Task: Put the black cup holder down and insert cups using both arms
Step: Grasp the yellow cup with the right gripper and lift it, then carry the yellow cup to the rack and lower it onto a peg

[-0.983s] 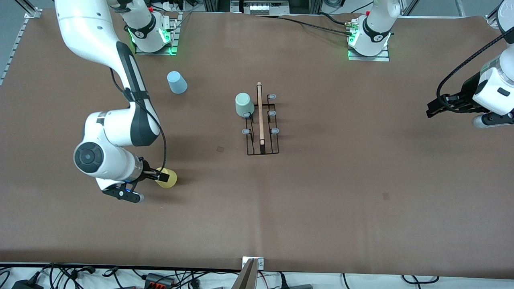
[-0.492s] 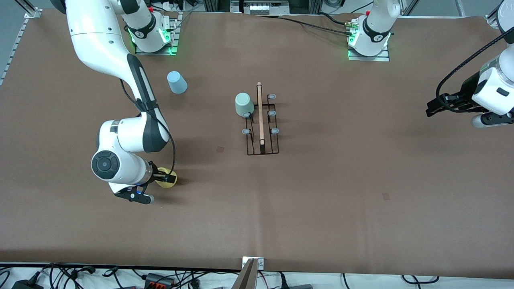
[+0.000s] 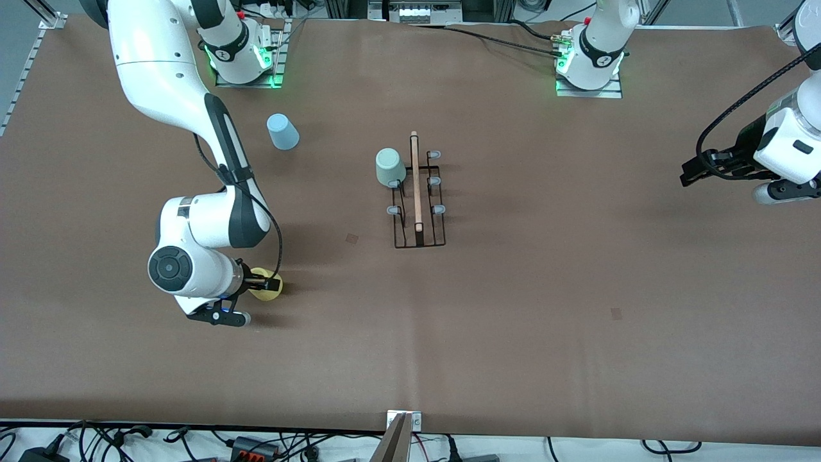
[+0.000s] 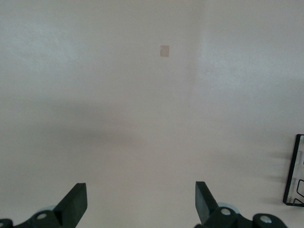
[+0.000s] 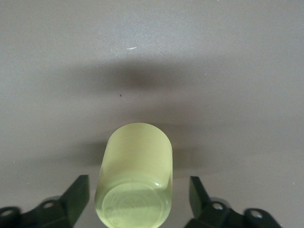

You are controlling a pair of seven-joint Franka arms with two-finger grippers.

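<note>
Right wrist view shows the right gripper [image 5: 138,199] with fingers spread, gaps showing beside the pale yellow plastic cup [image 5: 135,178], its rim cut off; left gripper [image 4: 137,204] spread over bare table.

left gripper [image 3: 687,174] raised, fingers spread, waiting | right gripper [image 3: 264,281] low, fingers apart

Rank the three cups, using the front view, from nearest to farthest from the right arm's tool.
1. Yellow cup: between the fingers of the right tool, toward the right arm's end of the table.
2. Light blue cup: farther from the front camera, near the right arm's base.
3. Mint green cup: on the black cup holder, mid-table.
</note>
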